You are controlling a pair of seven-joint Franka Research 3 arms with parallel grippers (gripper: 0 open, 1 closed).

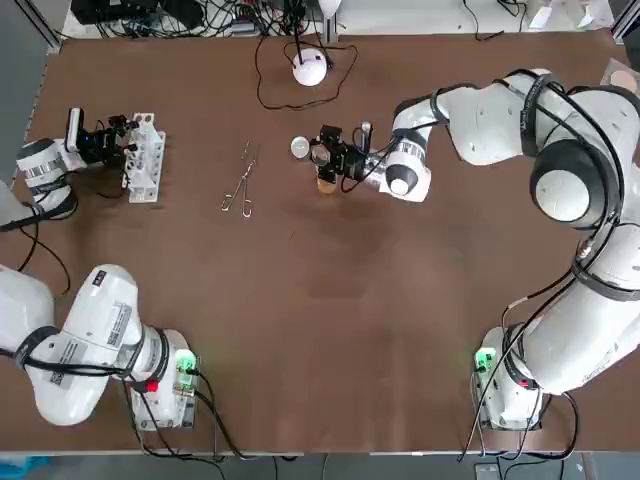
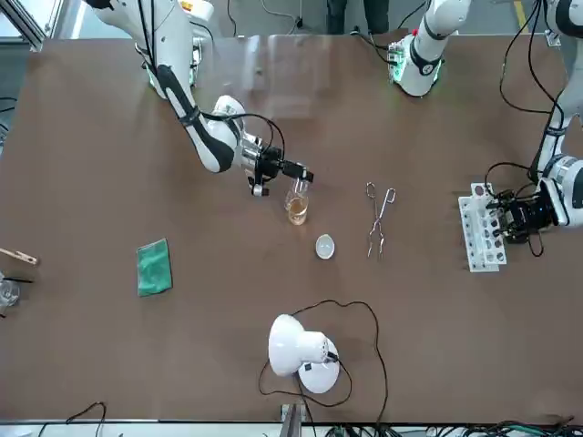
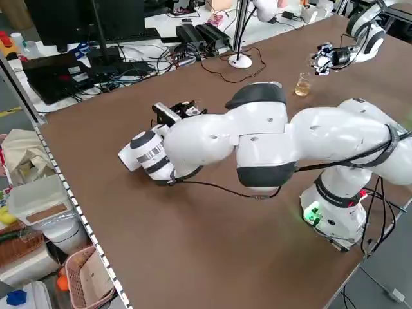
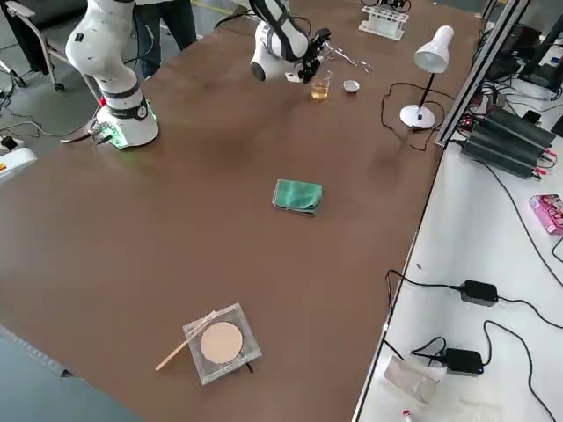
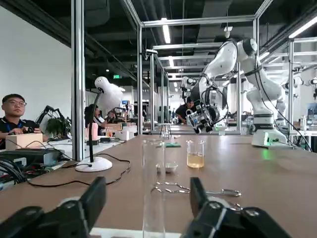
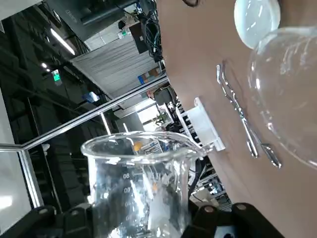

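Note:
My right gripper (image 1: 332, 156) is shut on a small clear beaker (image 2: 299, 188), seemingly empty, tilted just above a second beaker (image 2: 297, 211) of amber liquid that stands on the table. In the right wrist view the held beaker (image 6: 141, 183) fills the space between the fingers. A small white dish (image 1: 299, 147) and metal tongs (image 1: 242, 181) lie close by. At the table's far left, my left gripper (image 1: 118, 140) is at the white test tube rack (image 1: 144, 158). Its fingers (image 5: 96, 196) stand open on either side of an upright glass tube (image 5: 153, 188).
A white desk lamp (image 1: 311, 67) with a looping black cable stands at the far edge. A green cloth (image 2: 153, 267) lies toward the robot's right. A square dish with a tan disc and a wooden stick (image 4: 218, 344) sits further off on that side. People sit beyond the table.

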